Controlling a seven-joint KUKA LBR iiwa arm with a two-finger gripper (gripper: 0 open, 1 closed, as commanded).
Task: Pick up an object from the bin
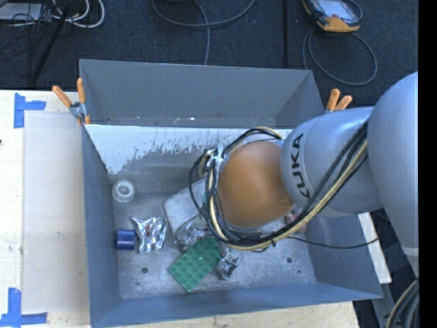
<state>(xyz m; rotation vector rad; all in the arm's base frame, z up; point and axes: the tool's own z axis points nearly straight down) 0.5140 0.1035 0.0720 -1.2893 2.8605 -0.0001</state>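
My gripper [227, 265] pokes out from under the arm's orange cover at the bin's front middle, mostly hidden by that cover. It is right against the right edge of a green studded building plate [194, 265] lying flat on the bin floor. A flat grey block [179, 211] lies just behind the plate, partly under the cover. One of my gripper's shiny metal fingers [188, 236] sits between the block and the plate.
A crumpled silver foil wrapper [149, 233] and a small blue cylinder [125, 239] lie at the front left. A whitish ring [123, 190] sits further back on the left. The arm and its cables cover the bin's right half.
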